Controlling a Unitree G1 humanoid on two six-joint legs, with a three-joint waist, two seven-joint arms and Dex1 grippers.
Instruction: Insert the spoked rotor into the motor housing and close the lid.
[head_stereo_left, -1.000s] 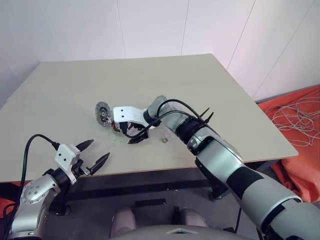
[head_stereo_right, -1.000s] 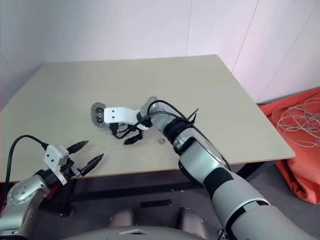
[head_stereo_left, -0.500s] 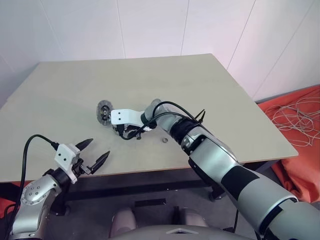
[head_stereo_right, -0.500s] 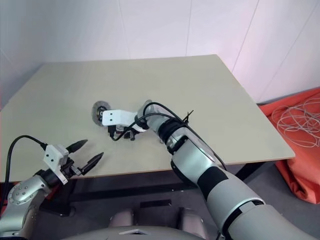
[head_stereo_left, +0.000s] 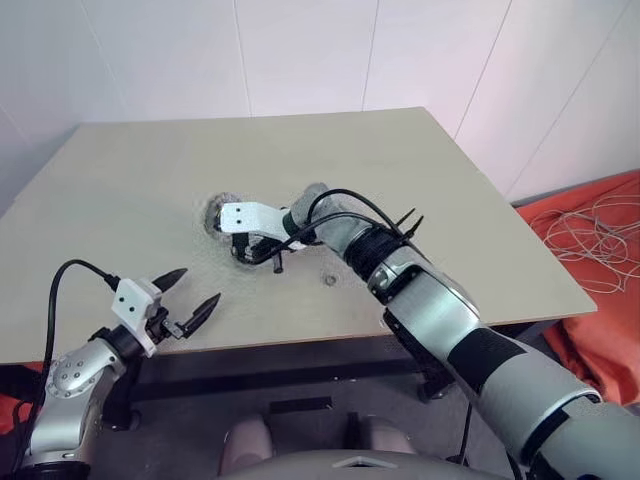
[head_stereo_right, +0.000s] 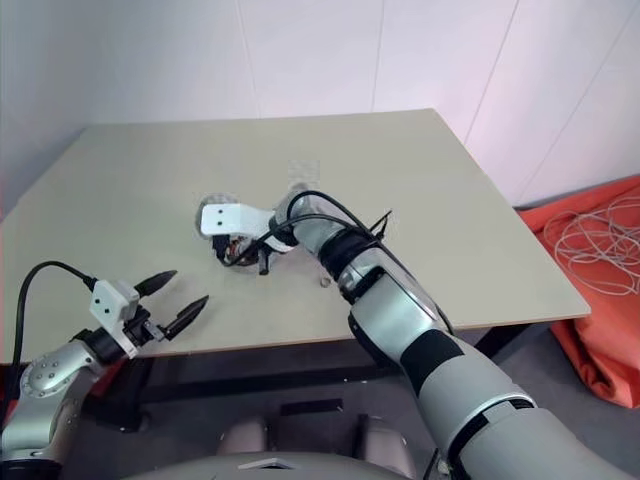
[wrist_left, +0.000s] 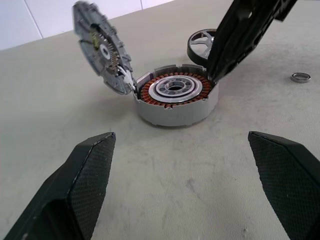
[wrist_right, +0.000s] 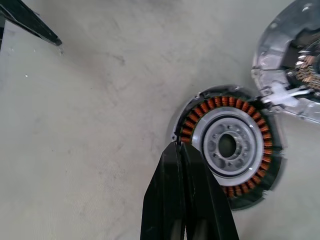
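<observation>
Grey motor housing (wrist_left: 175, 97) flat, coils up; lid (wrist_left: 102, 47) tilted open alongside.

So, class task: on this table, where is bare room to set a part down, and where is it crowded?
Bare: the far half of the table behind the parts, and its right side beyond the small ring. Crowded: the middle, where the motor housing, tilted lid, spoked rotor and right claw cluster.
</observation>
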